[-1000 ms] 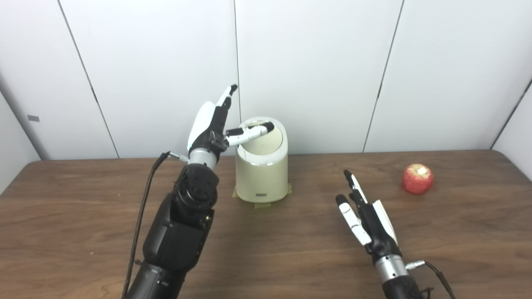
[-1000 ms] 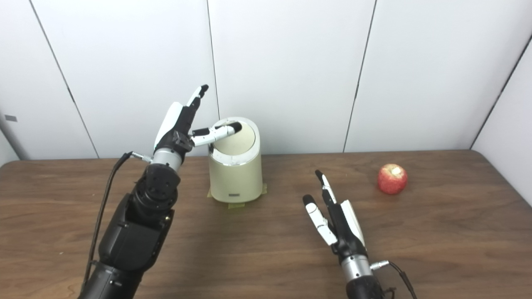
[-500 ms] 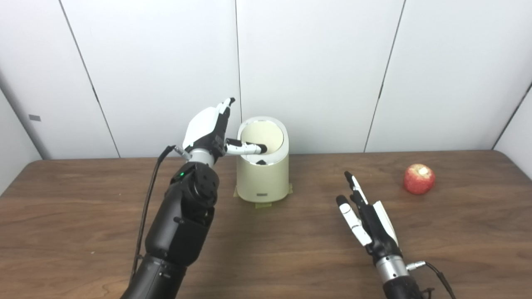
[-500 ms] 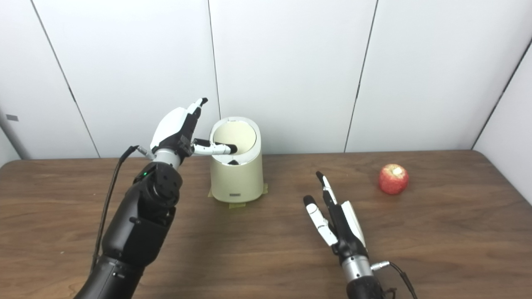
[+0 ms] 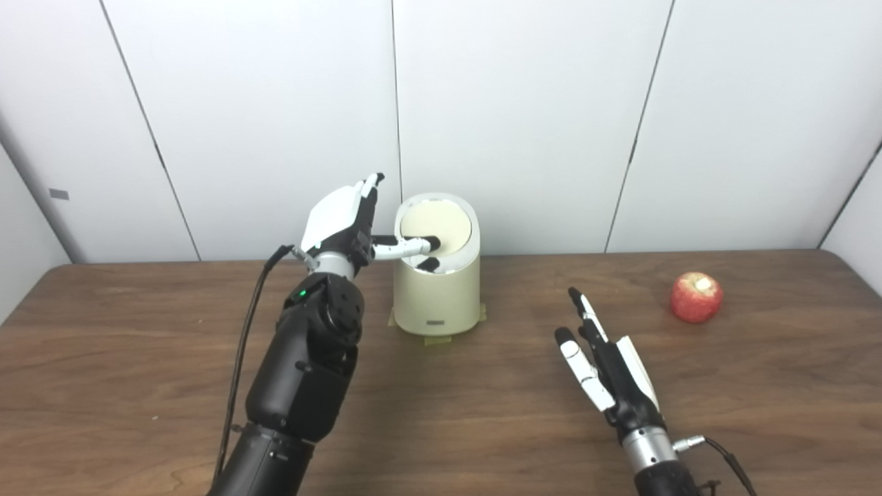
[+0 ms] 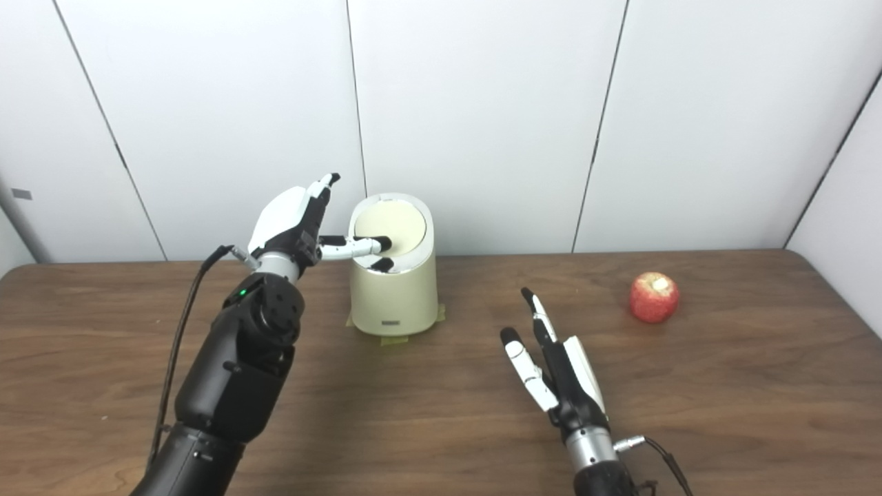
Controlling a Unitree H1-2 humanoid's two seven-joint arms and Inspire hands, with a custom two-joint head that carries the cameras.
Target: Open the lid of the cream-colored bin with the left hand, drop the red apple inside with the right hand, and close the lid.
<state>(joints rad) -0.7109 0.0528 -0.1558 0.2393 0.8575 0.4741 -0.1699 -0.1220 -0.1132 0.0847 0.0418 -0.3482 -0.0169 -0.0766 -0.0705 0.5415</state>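
lid being worked at the bin, apple not yet picked up

a cream-colored bin [image 5: 436,289] was seen standing at the back of a brown wooden counter [image 5: 441,413], close to a white panelled wall. the left hand [image 5: 344,220] was raised beside the bin's top, its fingers spread and nothing gripped, with one digit laid across the tilted round lid [image 5: 436,224] and pressed on it. no gap was visible at the lid's lower edge, so the lid was judged to be not yet fully opened. the red apple [image 5: 696,297] was left on the counter, well apart from the bin, toward the right edge. the right hand [image 5: 606,372] was held low over the counter between bin and apple, fingers extended and apart, with nothing held. the task was judged to be in its first step: the opening was under way, while the pickup, the drop and the closing were all left to be done. one bin, one lid, one apple and two hands were counted.
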